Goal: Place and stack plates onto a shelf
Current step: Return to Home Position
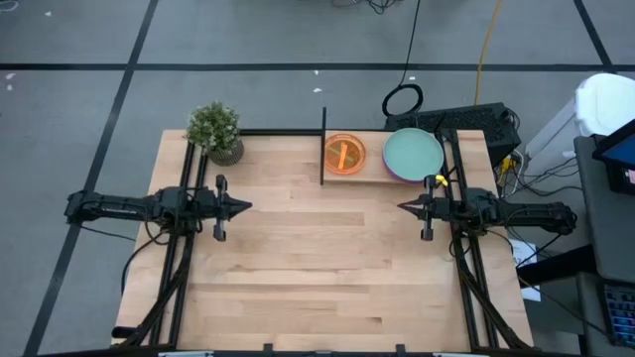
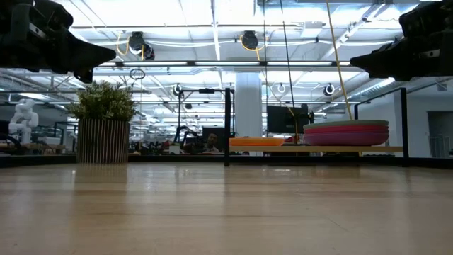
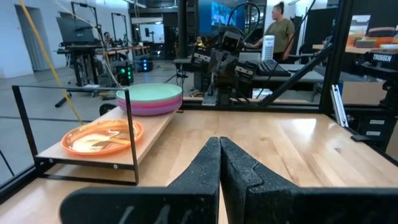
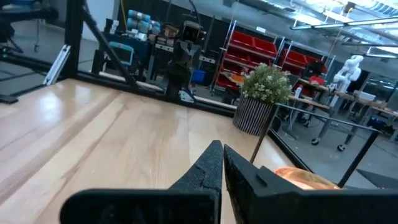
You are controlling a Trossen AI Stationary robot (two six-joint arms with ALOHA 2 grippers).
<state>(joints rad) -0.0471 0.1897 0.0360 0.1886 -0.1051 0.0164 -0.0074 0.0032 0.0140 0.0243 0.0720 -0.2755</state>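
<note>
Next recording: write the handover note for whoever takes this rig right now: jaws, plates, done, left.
Left gripper: jaws shut, empty, raised at left.
Right gripper: jaws shut, empty, raised at right.
Shelf: orange plate tops the small stack; teal plate tops the large stack beside it.
Done: every plate in view is stacked on the shelf.
Left: nothing visible.

Grey floor (image 1: 79,40) crossed by black tape lines surrounds the light-wood tabletop (image 1: 317,258). A yellow cable (image 1: 485,45) hangs past the tabletop's far edge, where bright ceiling lights (image 2: 163,10) and a white pillar (image 2: 249,99) show. Red storage bins (image 4: 247,50) stand off the tabletop's left side, and a person (image 3: 281,31) stands off its right.
</note>
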